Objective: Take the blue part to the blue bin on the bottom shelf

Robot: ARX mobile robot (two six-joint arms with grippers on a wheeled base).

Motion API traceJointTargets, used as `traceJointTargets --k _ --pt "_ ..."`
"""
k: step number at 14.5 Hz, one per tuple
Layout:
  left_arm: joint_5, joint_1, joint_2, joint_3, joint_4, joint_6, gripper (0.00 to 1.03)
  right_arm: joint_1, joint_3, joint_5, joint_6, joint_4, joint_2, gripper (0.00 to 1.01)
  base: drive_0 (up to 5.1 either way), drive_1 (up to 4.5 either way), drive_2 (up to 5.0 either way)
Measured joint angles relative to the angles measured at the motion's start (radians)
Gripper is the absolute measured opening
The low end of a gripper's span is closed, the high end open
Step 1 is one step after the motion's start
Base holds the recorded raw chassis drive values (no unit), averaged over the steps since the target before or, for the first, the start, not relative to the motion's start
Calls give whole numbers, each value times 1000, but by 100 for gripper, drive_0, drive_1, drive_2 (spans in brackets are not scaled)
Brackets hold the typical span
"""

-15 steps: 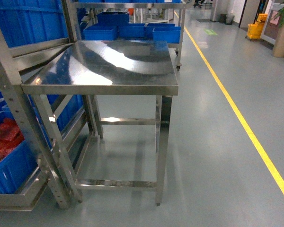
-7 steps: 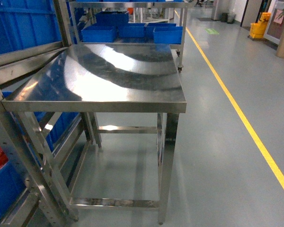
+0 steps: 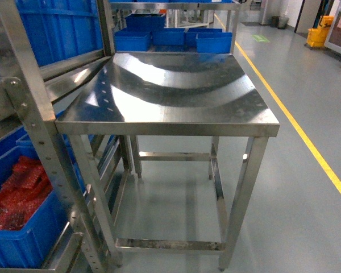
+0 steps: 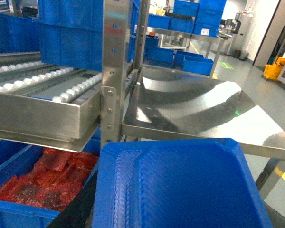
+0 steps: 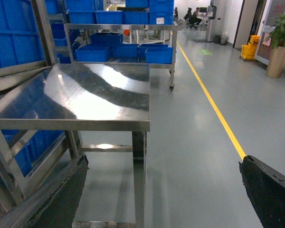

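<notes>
The blue part (image 4: 180,185), a wide ribbed plastic tray, fills the bottom of the left wrist view. My left gripper (image 4: 175,221) is shut on it. The part hides the jaws except for dark finger (image 4: 78,209) parts at its left and lower right edges. Below and left of the part is a blue bin (image 4: 14,211) with red bagged pieces in it. This bin (image 3: 23,239) sits low in the steel rack, on the bottom shelf (image 3: 59,253). My right gripper (image 5: 162,164) is open over bare floor, holding nothing. Neither gripper shows in the head view.
A shiny steel table (image 3: 176,114) stands right of the rack post (image 3: 40,142). A roller-track shelf (image 4: 47,90) juts out above the bin. More blue bins (image 3: 170,37) sit on a far rack. A yellow floor line (image 3: 307,142) runs along the right.
The head view has swung, so the table now sits further right in the frame. The rack post and the bin of red bags at the left show more fully.
</notes>
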Motion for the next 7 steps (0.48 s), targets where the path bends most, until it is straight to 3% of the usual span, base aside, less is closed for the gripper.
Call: traceJointTargets --k 7 --pt "-2 0 -1 0 2 0 44 0 0 0 0 3 0 98 -7 392 -405"
